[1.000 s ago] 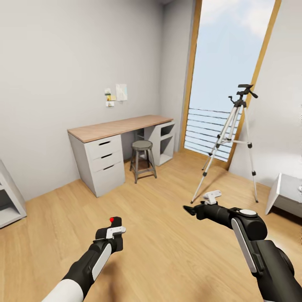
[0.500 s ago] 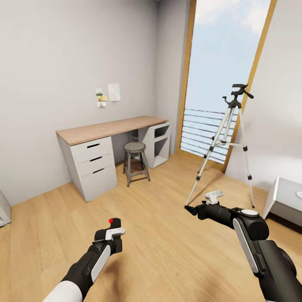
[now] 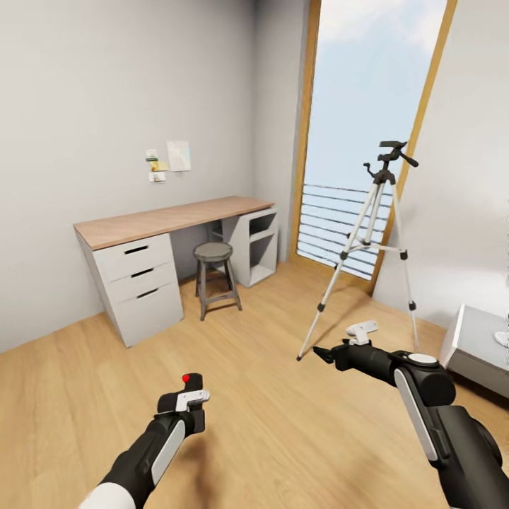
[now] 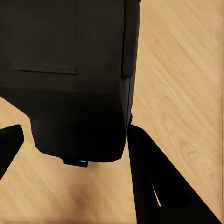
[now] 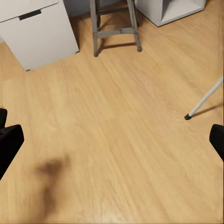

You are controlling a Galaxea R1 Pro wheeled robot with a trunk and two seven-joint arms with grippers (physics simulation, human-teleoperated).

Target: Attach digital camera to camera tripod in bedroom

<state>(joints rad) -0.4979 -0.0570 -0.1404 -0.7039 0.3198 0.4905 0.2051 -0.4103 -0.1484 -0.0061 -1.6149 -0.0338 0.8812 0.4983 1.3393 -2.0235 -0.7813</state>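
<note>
Bedroom floor of light wood spreads out ahead of us, with pale grey walls and a tall wood-framed window at the far end. We carry the digital camera low at our left side, our left gripper clamped on it; its red dot faces up, and in the left wrist view the black body sits between the two dark fingers above the floorboards. Our right gripper reaches forward over the floor with nothing in it, and in the right wrist view its fingertips stand wide apart at the two edges. The camera tripod stands upright on its three silver legs in front of the window's railing, well apart from the camera and just beyond our right gripper; one black foot shows on the floor in the right wrist view. Against the left wall we see a wood-topped grey desk with drawers, and a grey metal stool beside it. A low grey cabinet sits at the right edge.
</note>
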